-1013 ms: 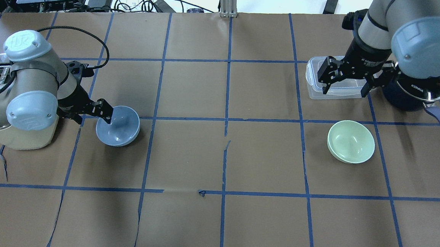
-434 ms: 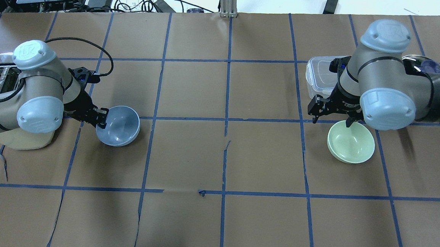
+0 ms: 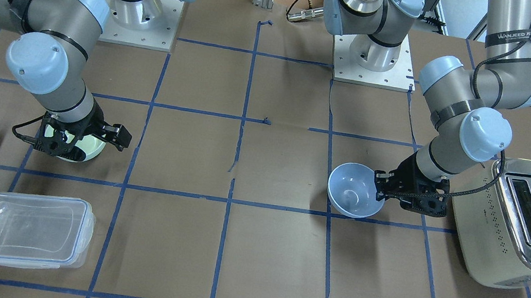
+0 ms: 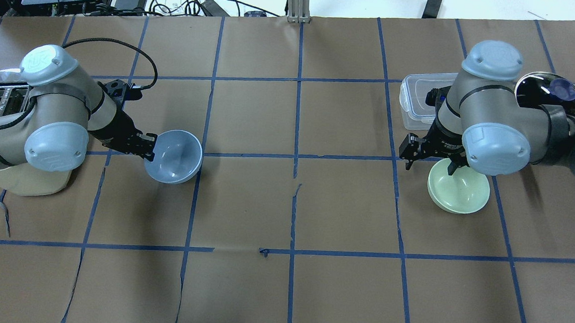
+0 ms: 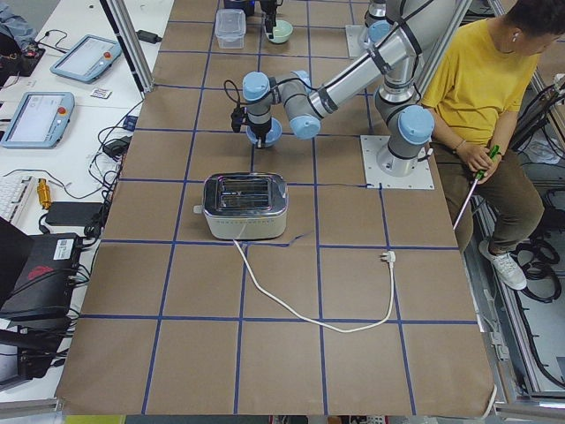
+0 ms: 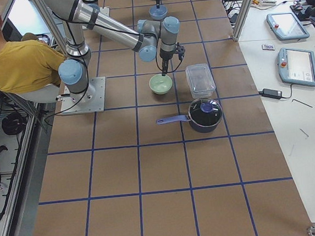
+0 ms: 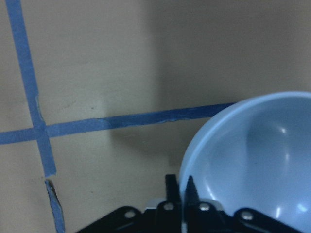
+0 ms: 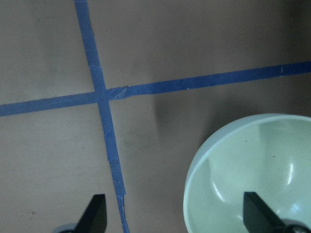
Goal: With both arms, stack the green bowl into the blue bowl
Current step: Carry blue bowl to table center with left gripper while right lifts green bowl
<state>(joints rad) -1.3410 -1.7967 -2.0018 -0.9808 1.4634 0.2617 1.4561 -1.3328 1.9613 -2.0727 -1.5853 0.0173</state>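
The blue bowl (image 4: 175, 157) hangs tilted, a little off the paper, at the left of the table. My left gripper (image 4: 149, 148) is shut on its near rim, as the left wrist view shows with the fingers (image 7: 171, 191) pinched on the rim of the bowl (image 7: 252, 165). The green bowl (image 4: 460, 194) sits upright on the right. My right gripper (image 4: 429, 162) is open above its rim, one finger (image 8: 257, 213) over the bowl (image 8: 243, 170) and one outside. The front view shows the blue bowl (image 3: 353, 192) and the green bowl (image 3: 89, 149), which is partly hidden.
A steel toaster (image 3: 519, 226) stands behind my left arm. A clear plastic container (image 4: 413, 102) and a dark navy pot (image 4: 546, 90) with a long handle stand beyond the green bowl. A person in yellow (image 5: 477, 79) sits beside the robot's base.
My left gripper has shut on the blue bowl's rim and carried it to the right. My right arm has swung down from over the container to above the green bowl's rim.
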